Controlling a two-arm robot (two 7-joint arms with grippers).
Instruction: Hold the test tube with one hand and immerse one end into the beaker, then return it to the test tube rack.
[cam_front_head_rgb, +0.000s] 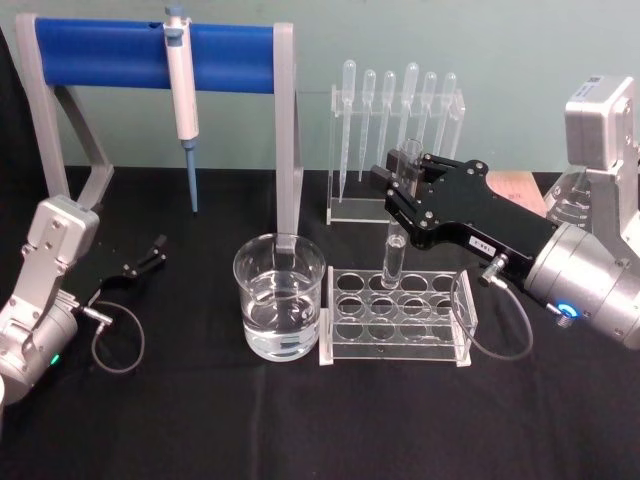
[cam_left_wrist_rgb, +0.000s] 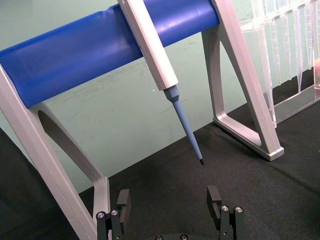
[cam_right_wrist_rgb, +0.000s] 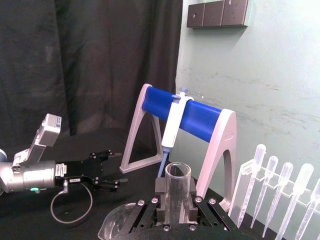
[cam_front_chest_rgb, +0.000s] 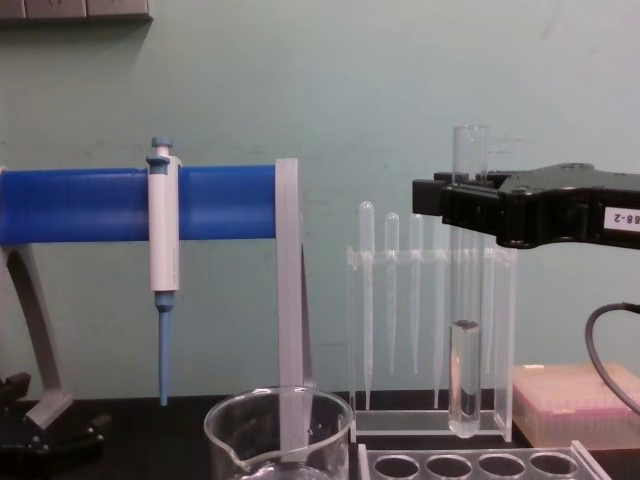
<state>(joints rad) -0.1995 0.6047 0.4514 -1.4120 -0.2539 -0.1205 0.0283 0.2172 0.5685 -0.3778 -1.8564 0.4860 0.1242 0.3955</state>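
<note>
Right gripper (cam_front_head_rgb: 400, 186) is clamped on the test tube (cam_front_head_rgb: 394, 255) near its top, rim sticking out above the fingers. Tube is upright, over the back row of the clear test tube rack (cam_front_head_rgb: 395, 318). Chest view shows its round bottom just above the rack top, not touching. Clear liquid fills the tube's lower part. Beaker (cam_front_head_rgb: 280, 298) stands just left of the rack, part full of clear liquid, apart from the tube. White label on the right gripper: chest view reads "-2" at its end, rest unclear; in head view it is too small to read. Left gripper (cam_front_head_rgb: 154, 252) sits low over the black table (cam_front_head_rgb: 300, 420) at far left, fingers apart, holding nothing. Behind: white-and-blue micropipette (cam_front_head_rgb: 182, 95) hangs on the blue bar (cam_front_head_rgb: 100, 55) of a grey stand (cam_front_head_rgb: 288, 125), tip down. Plastic pipettes (cam_front_head_rgb: 400, 100) hang in a clear holder behind the rack. Pink box (cam_front_chest_rgb: 575, 400) at right in chest view
</note>
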